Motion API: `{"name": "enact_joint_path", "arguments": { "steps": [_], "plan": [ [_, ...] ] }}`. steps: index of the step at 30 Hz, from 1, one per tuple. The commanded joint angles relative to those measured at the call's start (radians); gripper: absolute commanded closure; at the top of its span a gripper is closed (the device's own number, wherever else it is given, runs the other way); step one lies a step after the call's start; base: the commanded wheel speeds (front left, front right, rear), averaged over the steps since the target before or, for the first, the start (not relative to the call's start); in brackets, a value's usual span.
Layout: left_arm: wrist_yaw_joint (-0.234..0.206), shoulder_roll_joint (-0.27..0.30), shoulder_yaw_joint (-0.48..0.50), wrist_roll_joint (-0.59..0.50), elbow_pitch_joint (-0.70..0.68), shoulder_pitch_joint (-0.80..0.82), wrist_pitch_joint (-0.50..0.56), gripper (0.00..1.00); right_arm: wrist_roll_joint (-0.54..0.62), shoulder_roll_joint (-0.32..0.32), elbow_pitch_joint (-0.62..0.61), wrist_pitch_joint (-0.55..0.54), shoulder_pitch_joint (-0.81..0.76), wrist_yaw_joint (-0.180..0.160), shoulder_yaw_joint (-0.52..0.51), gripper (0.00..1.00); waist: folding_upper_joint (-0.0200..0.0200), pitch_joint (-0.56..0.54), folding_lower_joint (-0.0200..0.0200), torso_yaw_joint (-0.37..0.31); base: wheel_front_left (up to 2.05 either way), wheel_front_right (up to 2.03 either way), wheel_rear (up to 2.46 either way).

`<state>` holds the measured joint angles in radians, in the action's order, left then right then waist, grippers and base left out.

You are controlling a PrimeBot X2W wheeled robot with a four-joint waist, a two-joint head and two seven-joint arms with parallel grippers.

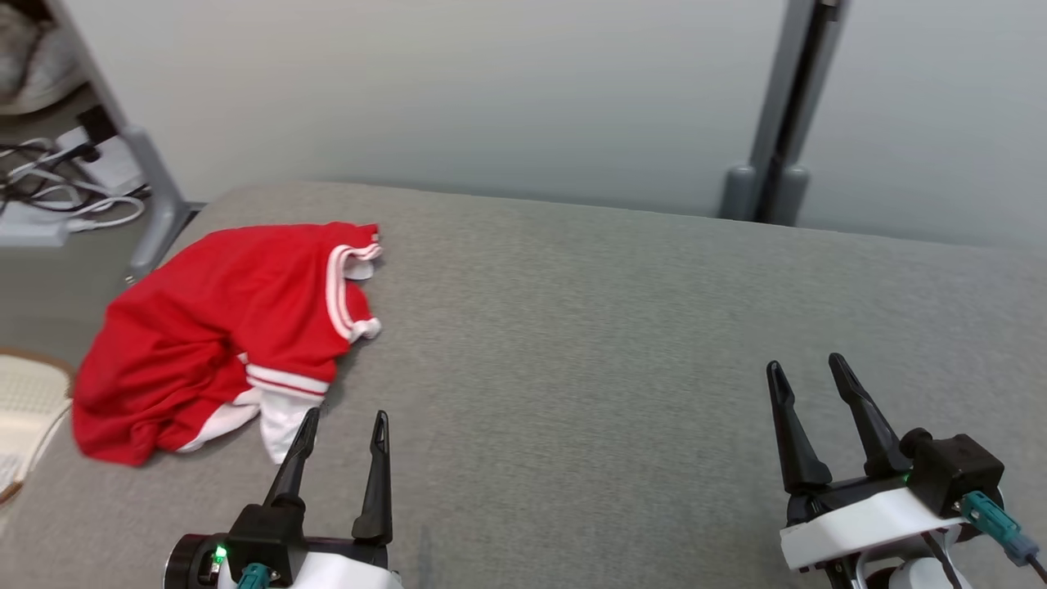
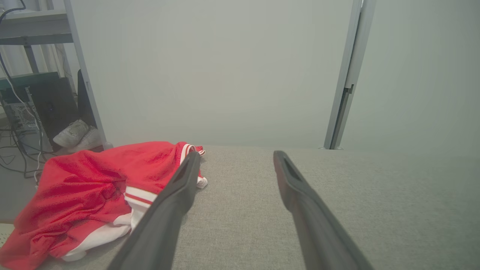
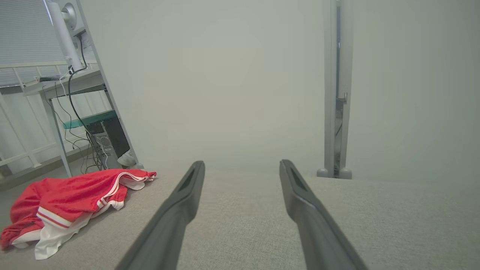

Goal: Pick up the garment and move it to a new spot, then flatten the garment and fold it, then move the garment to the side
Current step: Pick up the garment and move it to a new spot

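Left gripper point(image 1: 347, 414) spread beside garment point(image 1: 221, 327); left wrist view: shoes point(image 2: 77, 135)

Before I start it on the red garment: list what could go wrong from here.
1. The garment lies bunched at the left edge of the grey surface; a nudge could slide it off.
2. It is layered, so the open left fingers might pinch one layer only.
3. The right fingers are far off; reaching across may be awkward.

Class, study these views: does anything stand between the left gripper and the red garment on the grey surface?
Nothing visible does. The open left gripper is close beside the white hem of the red garment, with bare grey surface between them.
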<state>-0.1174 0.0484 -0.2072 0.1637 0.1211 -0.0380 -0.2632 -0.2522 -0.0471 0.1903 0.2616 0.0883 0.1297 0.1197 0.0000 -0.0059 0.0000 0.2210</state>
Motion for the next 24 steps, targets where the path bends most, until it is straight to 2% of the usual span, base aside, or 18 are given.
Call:
{"name": "enact_joint_path", "arguments": {
  "steps": [1, 15, 24],
  "plan": [
    [0.003, 0.003, 0.009, -0.008, -0.001, -0.008, -0.002, 0.0, -0.009, -0.007, -0.007, 0.006, -0.01, 0.002, 0.005, 0.0, 0.0, -0.003, 0.0, 0.067, 0.0, 0.0, 0.0],
    [0.014, 0.003, 0.027, -0.015, 0.0, -0.025, -0.002, 0.0, -0.02, -0.007, -0.013, 0.006, -0.019, 0.002, 0.062, 0.0, 0.0, -0.021, 0.0, 0.279, 0.0, 0.0, 0.0],
    [-0.027, 0.004, 0.071, -0.002, -0.057, -0.052, -0.002, 0.0, -0.028, -0.007, 0.018, 0.006, 0.052, 0.002, 0.144, 0.0, 0.0, 0.007, 0.0, 0.302, 0.0, 0.0, 0.0]
  ]
}}
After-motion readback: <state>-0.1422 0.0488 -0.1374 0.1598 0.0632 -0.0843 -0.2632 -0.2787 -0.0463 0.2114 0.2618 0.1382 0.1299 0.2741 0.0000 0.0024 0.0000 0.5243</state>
